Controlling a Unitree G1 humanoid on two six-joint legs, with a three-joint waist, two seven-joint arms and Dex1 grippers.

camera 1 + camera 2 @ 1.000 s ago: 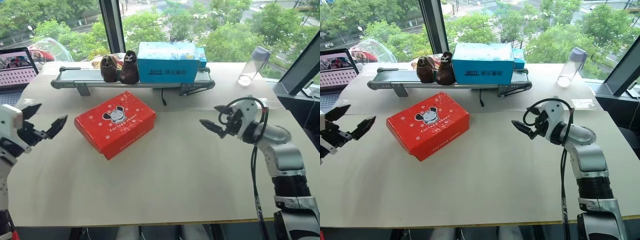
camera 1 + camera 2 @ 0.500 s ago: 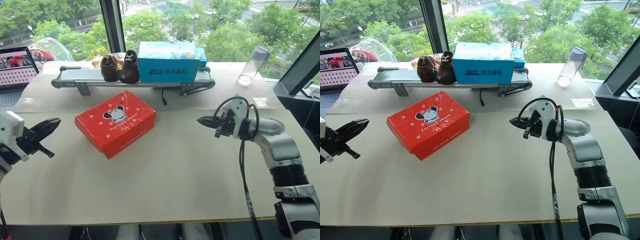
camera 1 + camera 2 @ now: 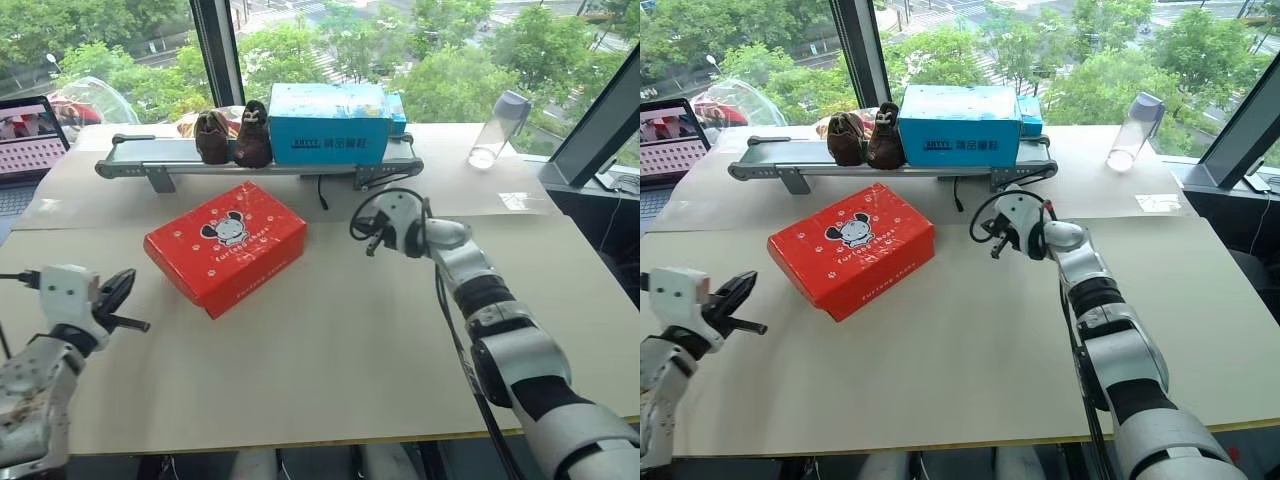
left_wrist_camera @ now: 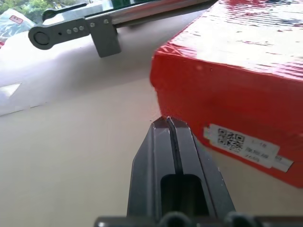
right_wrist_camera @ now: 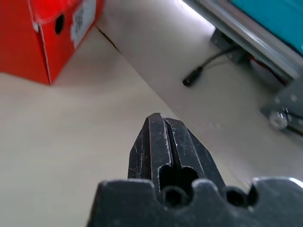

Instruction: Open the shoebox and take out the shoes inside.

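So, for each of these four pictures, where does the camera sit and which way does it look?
Left eye view: on the head, looking forward and down at the table with the closed shoebox; both arms show, left gripper and right gripper shut.
Right eye view: beside it on the head, showing the same scene.
Left wrist view: on the left wrist, looking along its shut fingers at the shoebox's end with a white label.
Right wrist view: on the right wrist, looking along its shut fingers at the table.
Shared: every view has the shoebox.
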